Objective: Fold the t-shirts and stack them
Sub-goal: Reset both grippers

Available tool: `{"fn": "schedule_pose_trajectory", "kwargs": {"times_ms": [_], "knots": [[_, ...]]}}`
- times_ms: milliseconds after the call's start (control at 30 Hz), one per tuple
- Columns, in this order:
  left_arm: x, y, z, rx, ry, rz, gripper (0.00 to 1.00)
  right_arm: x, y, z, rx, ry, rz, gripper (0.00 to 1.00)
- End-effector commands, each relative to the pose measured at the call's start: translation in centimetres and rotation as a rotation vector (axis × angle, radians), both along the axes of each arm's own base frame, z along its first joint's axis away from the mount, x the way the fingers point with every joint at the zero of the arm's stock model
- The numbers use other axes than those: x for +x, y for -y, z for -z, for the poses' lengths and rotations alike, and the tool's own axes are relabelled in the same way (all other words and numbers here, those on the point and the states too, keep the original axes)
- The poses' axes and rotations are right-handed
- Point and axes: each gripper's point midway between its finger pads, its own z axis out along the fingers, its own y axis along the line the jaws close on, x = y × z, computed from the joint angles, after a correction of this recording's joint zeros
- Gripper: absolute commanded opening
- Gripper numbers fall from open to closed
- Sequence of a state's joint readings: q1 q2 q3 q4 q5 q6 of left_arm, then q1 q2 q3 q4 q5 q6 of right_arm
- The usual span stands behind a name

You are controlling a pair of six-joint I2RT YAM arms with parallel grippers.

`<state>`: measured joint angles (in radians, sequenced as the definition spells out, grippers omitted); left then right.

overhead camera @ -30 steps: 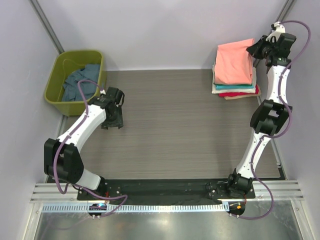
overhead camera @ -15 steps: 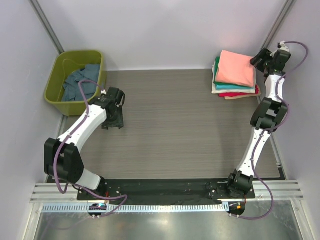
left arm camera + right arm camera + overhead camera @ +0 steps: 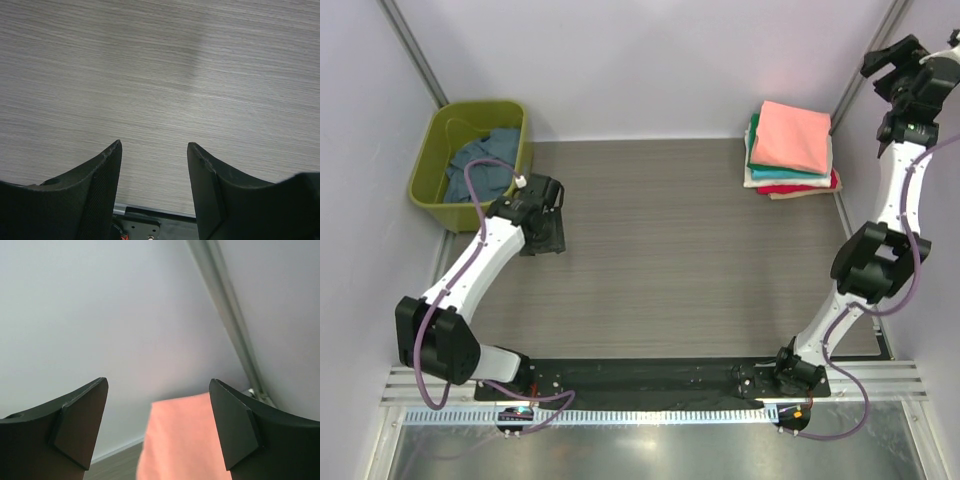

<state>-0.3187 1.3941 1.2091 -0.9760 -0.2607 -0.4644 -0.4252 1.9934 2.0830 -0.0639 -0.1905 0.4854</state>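
Upper right: right arm stretched up, right gripper (image 3: 159, 382) spread wide, empty, beyond one stack of folded cloth t-shirts (image 3: 790, 150), salmon-pink uppermost, six colours countable. Centre left: left gripper (image 3: 154, 145) half apart, empty, over grey wood-grain table (image 3: 670, 250); slate-blue cloth (image 3: 460, 160) in one olive-green plastic tub (image 3: 470, 107).

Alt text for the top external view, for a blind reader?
A salmon-pink t-shirt tops a folded stack at the far right of the table, the open right gripper raised beside it. The open left gripper hovers near an olive tub holding slate-blue cloth.
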Motion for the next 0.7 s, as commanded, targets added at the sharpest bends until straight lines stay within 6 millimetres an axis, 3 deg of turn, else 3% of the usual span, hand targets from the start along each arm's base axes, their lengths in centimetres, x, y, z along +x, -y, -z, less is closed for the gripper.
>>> {"fn": "schedule_pose_trajectory", "kwargs": {"times_ms": [0, 67, 133, 167, 267, 300, 367, 400, 433, 467, 500, 533, 567, 600, 633, 667], "knots": [[0.6, 0.5, -1.8, -0.035, 0.079, 0.012, 0.57, -1.5, -6.7, -3.2, 0.038, 0.072, -0.141, 0.89], [0.6, 0.5, -2.0, -0.039, 0.088, 0.013, 0.57, -1.0, -10.5, -1.1, 0.03, 0.025, -0.214, 0.89], [0.5, 0.4, -2.1, -0.036, 0.089, 0.011, 0.56, -0.8, -13.0, 0.7, 0.055, -0.011, -0.269, 0.88], [0.6, 0.4, -2.3, -0.035, 0.094, 0.01, 0.56, -0.6, -16.0, 1.7, 0.067, -0.036, -0.351, 0.87], [0.6, 0.1, -2.5, -0.026, 0.107, 0.0, 0.56, -1.3, -20.3, 4.8, 0.07, -0.122, -0.431, 0.85], [0.6, -0.2, -3.0, -0.018, 0.124, -0.008, 0.57, -1.7, -23.3, 5.6, 0.066, -0.143, -0.466, 0.85], [0.6, -0.5, -3.4, -0.01, 0.145, -0.016, 0.57, -3.5, -26.3, 7.5, 0.035, -0.19, -0.493, 0.85], [0.5, -0.6, -3.6, -0.008, 0.154, -0.02, 0.57, -4.9, -30.8, 8.1, 0.017, -0.206, -0.564, 0.85], [0.5, -0.9, -4.1, 0.002, 0.172, -0.029, 0.58, -6.3, -32.5, 10.8, 0.011, -0.264, -0.588, 0.86], [0.5, -1.0, -4.4, 0.005, 0.185, -0.035, 0.58, -8.2, -34.3, 10.1, -0.006, -0.253, -0.613, 0.87], [0.5, -1.3, -4.6, 0.016, 0.194, -0.043, 0.59, -9.2, -35.5, 10.8, -0.01, -0.261, -0.604, 0.89], [0.5, -1.9, -5.2, 0.032, 0.222, -0.067, 0.6, -11.9, -39.1, 14.0, -0.03, -0.329, -0.677, 0.9], [0.4, -2.2, -5.5, 0.042, 0.235, -0.076, 0.62, -14.0, -40.0, 13.4, -0.049, -0.313, -0.696, 0.9], [0.4, -2.5, -5.9, 0.045, 0.253, -0.087, 0.66, -15.2, -40.4, 14.5, -0.069, -0.331, -0.684, 0.92], [0.3, -2.7, -6.2, 0.049, 0.268, -0.097, 0.69, -18.0, -41.6, 18.0, -0.087, -0.402, -0.726, 0.92], [0.1, -3.3, -6.9, 0.061, 0.296, -0.122, 0.75, -19.7, -41.4, 17.6, -0.083, -0.387, -0.733, 0.92]]}}
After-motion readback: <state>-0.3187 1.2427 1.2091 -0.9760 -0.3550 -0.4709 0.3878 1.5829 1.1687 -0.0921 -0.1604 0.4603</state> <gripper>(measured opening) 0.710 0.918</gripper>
